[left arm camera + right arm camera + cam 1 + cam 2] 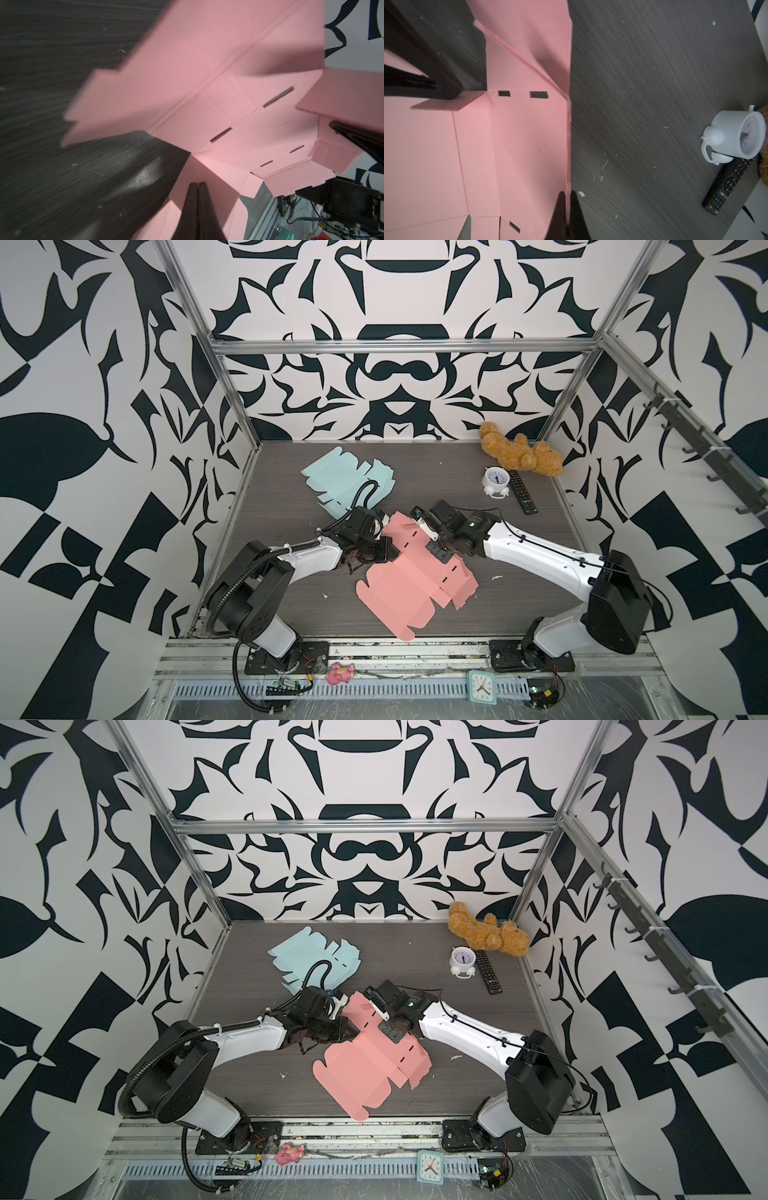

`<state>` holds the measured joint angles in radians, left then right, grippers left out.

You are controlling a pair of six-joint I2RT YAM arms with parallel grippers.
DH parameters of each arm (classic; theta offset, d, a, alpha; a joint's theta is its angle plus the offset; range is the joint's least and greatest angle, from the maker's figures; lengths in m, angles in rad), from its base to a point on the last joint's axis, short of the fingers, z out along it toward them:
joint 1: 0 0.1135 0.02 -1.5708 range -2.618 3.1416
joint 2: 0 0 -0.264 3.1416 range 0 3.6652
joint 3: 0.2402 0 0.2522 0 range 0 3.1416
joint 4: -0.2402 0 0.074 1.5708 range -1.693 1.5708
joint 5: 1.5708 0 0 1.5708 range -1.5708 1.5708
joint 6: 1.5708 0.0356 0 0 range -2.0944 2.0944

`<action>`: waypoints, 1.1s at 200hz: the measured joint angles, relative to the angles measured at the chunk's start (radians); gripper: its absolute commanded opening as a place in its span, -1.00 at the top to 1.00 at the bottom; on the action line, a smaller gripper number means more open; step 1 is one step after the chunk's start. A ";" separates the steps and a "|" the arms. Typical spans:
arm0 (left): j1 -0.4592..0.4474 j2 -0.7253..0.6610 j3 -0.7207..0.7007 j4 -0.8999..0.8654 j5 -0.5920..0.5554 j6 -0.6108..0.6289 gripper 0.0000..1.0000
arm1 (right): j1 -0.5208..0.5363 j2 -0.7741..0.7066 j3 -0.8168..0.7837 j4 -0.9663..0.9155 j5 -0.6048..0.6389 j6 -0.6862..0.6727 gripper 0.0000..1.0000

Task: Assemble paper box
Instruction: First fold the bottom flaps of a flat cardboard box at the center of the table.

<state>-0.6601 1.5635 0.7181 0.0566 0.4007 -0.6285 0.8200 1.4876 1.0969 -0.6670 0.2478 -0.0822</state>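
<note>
The paper box is a flat pink sheet (pixel 399 593) (pixel 357 1069) with flaps and slots, lying mid-table with its far part lifted. My right gripper (pixel 441 558) (pixel 392 1033) is shut on the sheet's raised right edge; in the right wrist view the paper (pixel 519 145) runs edge-on between the fingertips (pixel 568 193). My left gripper (pixel 388 551) (pixel 353 1029) is at the sheet's left edge. Its jaws are pressed together (pixel 198 184) in front of a small pink flap (pixel 218 172), and no paper shows between them.
A pale blue flat sheet (pixel 345 481) (pixel 307 957) lies behind the left arm. At the back right are a brown teddy bear (pixel 519 452), a white alarm clock (pixel 496 483) (pixel 735 135) and a black remote (pixel 523 491) (pixel 729 187). Paper scraps dot the dark table (pixel 519 572).
</note>
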 measured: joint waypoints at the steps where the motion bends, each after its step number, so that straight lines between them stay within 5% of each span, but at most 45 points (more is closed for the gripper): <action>1: 0.000 0.000 0.000 0.000 0.000 0.000 1.00 | 0.000 0.000 0.000 0.001 0.001 0.000 1.00; 116: -0.014 0.008 -0.007 0.066 0.016 -0.022 1.00 | 0.090 0.001 0.000 -0.002 0.156 -0.042 1.00; 220: 0.064 -0.103 -0.042 0.060 0.016 0.060 0.98 | 0.217 -0.020 -0.010 0.029 0.308 -0.163 1.00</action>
<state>-0.5961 1.4601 0.6765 0.1165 0.4171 -0.5690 1.0370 1.4677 1.0870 -0.6376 0.5560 -0.2451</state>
